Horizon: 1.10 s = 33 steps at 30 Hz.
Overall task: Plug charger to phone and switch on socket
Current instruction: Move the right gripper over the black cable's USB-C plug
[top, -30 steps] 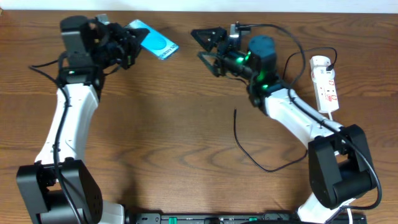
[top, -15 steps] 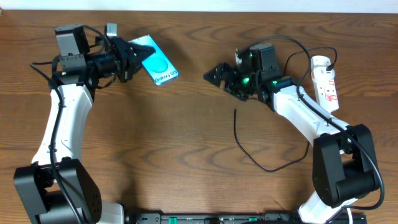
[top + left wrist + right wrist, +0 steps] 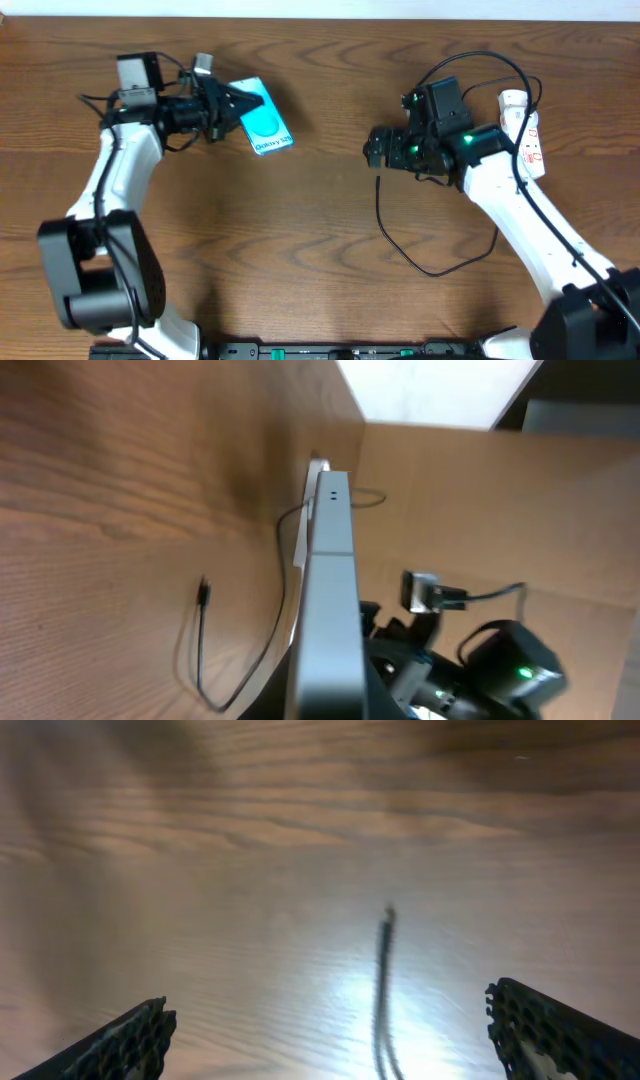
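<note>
Right gripper (image 3: 376, 150) hangs spread wide over the charger (image 3: 383, 960), cable running straight down-frame between its fingers, tip pointing up-frame, while left gripper (image 3: 230, 107) pinches the phone (image 3: 268, 130) upper left.
</note>
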### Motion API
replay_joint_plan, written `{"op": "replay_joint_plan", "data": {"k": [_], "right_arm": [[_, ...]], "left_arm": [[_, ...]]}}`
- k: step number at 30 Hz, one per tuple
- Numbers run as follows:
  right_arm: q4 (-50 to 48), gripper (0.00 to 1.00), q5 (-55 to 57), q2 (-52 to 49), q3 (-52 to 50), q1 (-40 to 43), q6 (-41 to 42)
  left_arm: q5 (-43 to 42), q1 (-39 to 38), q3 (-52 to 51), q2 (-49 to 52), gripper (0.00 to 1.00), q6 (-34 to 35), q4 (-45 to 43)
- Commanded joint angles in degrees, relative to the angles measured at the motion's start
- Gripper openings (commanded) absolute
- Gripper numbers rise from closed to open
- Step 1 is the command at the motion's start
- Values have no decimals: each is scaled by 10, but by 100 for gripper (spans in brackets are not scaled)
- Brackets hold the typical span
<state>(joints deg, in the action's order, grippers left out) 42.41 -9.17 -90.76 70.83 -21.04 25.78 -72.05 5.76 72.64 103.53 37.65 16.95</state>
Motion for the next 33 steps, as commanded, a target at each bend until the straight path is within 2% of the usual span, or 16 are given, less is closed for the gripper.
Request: {"op": "replay_joint_plan", "data": {"k": [1,13,23,33], "right_arm": [[14,99,78,0,5,-19,-32],[33,99,110,-29,2,-23,-10],[9,99,89,-99,2,-48,-1],[-26,99,3,-106,2,-69,0]], "left_arm": [[-38,-26,2,21,7,-36,-3],[-52,-61,2,82,7,-73,-21],[-53,-61,2,83,7,-72,-102],[-46,-61,2,83,7,-1,-199]]}}
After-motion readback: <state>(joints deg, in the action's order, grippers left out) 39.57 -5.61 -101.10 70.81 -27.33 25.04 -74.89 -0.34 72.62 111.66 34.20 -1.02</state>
